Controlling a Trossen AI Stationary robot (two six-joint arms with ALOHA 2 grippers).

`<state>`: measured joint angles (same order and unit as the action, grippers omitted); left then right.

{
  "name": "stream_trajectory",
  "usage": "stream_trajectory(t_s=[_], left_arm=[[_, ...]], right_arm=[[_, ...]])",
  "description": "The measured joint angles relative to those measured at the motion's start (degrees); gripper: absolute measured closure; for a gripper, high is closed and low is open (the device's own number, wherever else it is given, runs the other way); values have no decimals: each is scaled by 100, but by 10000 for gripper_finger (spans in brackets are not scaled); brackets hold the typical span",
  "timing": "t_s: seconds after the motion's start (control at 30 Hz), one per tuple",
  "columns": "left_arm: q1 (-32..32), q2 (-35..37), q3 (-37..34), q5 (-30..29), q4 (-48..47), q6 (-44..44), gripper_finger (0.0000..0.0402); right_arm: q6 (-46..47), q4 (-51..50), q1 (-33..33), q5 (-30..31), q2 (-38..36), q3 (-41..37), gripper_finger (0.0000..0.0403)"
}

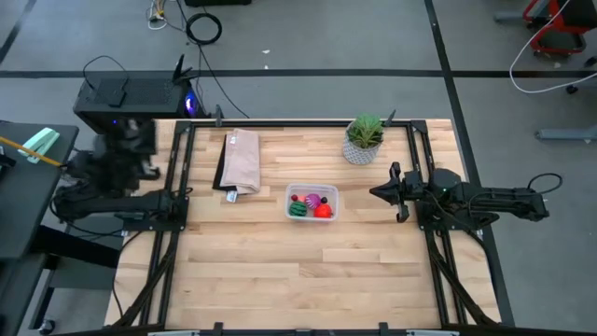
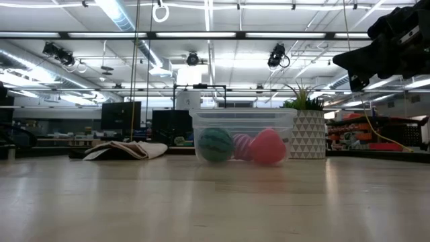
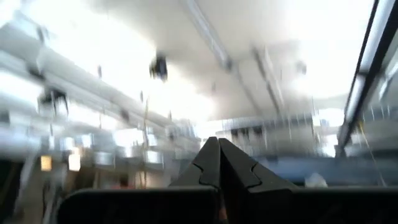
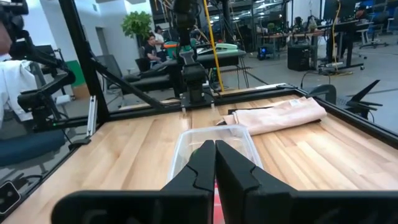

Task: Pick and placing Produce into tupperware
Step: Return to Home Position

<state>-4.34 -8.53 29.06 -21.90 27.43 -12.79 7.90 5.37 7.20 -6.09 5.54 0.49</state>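
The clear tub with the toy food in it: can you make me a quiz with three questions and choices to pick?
1. Where is the toy food?
A. on the floor
B. inside the clear tub
C. on a chair

2. What colour is the striped ball?
A. green
B. blue
C. yellow

3. The right gripper has its fingers:
A. wide open
B. squeezing a ball
C. shut, holding nothing

Answers:
1 B, the low view shows the pieces sitting within the tub's walls.
2 A, the ball shows green with darker stripes.
3 C, the right wrist view shows the two fingers touching with nothing between them.
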Motion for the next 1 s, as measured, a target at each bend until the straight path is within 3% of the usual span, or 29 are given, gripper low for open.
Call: stream_trajectory(t_s=[0.33,0.6,1.0], left_arm=[[1,192,-338,1271,2223,-855,400],[0,185,-1406,1320,4271,-1336,401],[1,185,-2766,1321,5542,-784,400]], right_arm=[[-11,0,0,0,0,0,386],[-11,0,0,0,2,0,385],[-13,0,0,0,2,0,385]])
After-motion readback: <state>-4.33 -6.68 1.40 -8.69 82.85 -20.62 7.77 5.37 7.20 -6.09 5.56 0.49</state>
